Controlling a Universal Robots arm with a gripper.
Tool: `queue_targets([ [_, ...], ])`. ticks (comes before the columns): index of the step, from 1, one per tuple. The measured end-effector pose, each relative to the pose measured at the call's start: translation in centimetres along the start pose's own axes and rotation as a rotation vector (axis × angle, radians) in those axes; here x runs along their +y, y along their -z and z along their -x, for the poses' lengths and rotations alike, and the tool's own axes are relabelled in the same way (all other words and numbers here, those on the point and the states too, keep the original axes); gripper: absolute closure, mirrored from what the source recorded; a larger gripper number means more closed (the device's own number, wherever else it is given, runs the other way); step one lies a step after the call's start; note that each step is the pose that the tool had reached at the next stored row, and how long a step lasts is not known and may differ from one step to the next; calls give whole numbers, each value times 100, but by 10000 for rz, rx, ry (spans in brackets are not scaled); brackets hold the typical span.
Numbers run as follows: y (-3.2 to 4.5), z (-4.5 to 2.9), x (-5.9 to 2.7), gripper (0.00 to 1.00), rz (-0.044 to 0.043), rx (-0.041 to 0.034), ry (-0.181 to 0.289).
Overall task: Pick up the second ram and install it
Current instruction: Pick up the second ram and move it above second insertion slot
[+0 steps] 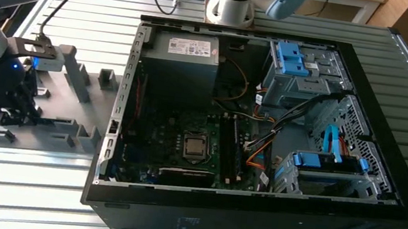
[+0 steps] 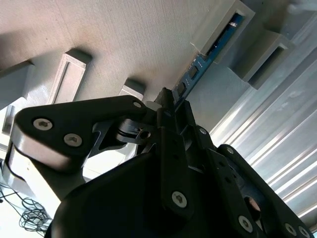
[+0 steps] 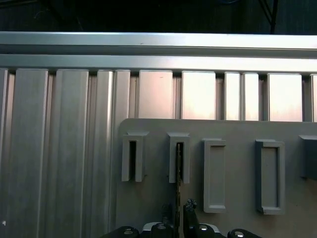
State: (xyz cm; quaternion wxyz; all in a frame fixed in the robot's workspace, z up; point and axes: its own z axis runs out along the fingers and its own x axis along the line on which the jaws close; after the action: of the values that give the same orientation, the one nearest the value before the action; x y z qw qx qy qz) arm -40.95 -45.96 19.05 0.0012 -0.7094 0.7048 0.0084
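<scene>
1. Second ram (image 2: 200, 63), in the second wrist view, stands on edge with its far end in a grey holder block (image 2: 218, 22). We judge it should be drawn straight out of the slot, without twisting.
2. In the first wrist view, the gripper (image 3: 179, 213) has its fingers (image 3: 190, 210) close on either side of the second ram (image 3: 178, 191), seemingly clamping it, though contact is hard to confirm.
3. In the exterior view, the gripper (image 1: 7, 117) sits low on the holder plate (image 1: 74, 77), well apart from the computer case (image 1: 255, 210).
</scene>
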Motion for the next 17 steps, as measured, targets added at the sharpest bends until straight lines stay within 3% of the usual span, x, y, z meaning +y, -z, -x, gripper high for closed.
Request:
queue_targets([
  [7,-3,1,0,78,0,-4,0],
  [8,-3,1,0,85,0,-4,0],
  [17,-6,1,0,86,0,-4,0],
])
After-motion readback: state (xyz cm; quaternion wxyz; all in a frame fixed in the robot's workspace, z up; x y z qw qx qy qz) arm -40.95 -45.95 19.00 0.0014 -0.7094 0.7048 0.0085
